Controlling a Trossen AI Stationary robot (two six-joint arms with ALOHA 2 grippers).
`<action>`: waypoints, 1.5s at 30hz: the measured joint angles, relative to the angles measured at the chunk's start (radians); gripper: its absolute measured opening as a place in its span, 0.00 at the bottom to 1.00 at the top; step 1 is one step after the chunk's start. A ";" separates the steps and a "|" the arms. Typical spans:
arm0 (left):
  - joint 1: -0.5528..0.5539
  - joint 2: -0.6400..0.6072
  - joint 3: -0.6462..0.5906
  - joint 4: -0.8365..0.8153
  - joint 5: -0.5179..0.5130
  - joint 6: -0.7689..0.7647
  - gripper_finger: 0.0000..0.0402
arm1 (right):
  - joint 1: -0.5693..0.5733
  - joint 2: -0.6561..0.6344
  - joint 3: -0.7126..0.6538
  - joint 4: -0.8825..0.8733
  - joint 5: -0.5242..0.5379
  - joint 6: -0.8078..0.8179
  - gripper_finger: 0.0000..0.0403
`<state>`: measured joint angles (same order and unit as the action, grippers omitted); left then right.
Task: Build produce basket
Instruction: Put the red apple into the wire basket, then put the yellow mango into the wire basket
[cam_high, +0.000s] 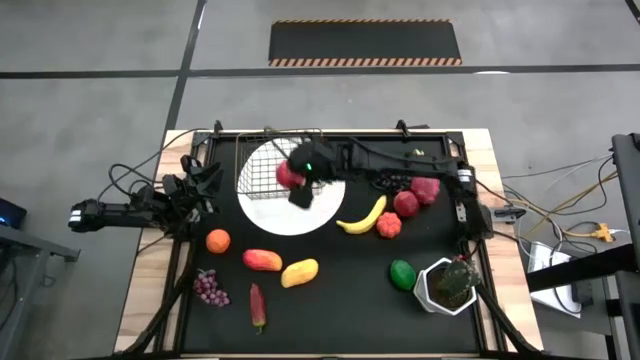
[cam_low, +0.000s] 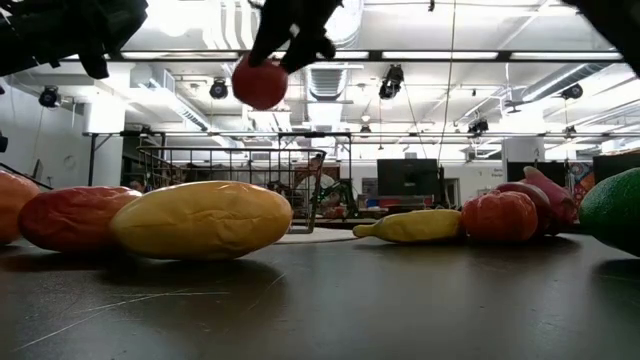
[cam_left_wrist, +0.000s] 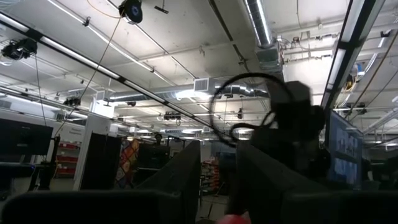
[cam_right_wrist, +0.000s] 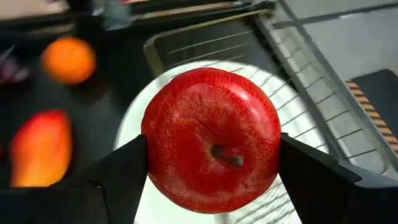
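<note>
My right gripper (cam_high: 297, 183) reaches in from the table's right and is shut on a red apple (cam_right_wrist: 211, 149), high over the wire basket (cam_high: 262, 150) and the white plate (cam_high: 300, 215) under it. In the low view the apple (cam_low: 260, 82) hangs well above the basket (cam_low: 230, 180). On the mat lie a banana (cam_high: 362, 215), another red apple (cam_high: 405, 203), a dragon fruit (cam_high: 425, 188), an orange (cam_high: 217, 240), two mangoes (cam_high: 262, 260) (cam_high: 299, 271), grapes (cam_high: 209, 288), a chilli (cam_high: 257, 305) and a lime (cam_high: 402, 273). My left gripper (cam_high: 205, 180) waits at the left edge, with a narrow gap between its fingers (cam_left_wrist: 180, 180). My right gripper pinches the red apple between its two fingers (cam_right_wrist: 124, 168), one on each opposite side (cam_right_wrist: 155, 155) of the fruit. The stem end (cam_right_wrist: 224, 155) faces the wrist camera. The fingers come from above, slanting down from the table's right. The apple is lifted clear.
A green plant in a white pot (cam_high: 447, 285) stands at the near right corner. A round orange-red fruit (cam_high: 388, 225) lies beside the banana. Cables trail off both table sides. Bare black mat lies in the near middle.
</note>
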<state>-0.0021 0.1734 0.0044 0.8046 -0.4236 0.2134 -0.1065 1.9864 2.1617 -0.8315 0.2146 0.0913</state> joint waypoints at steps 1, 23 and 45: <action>0.000 0.000 0.000 0.000 0.000 0.000 0.21 | -0.018 0.025 0.032 -0.001 -0.001 0.002 0.76; 0.000 0.000 0.000 0.023 0.000 0.006 0.21 | -0.219 0.367 0.186 0.025 -0.095 -0.062 0.76; 0.000 0.000 0.000 0.025 0.000 0.008 0.21 | -0.220 0.393 0.187 0.020 -0.092 -0.074 0.89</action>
<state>-0.0021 0.1738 0.0044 0.8299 -0.4240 0.2218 -0.3264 2.3791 2.3486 -0.8117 0.1224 0.0177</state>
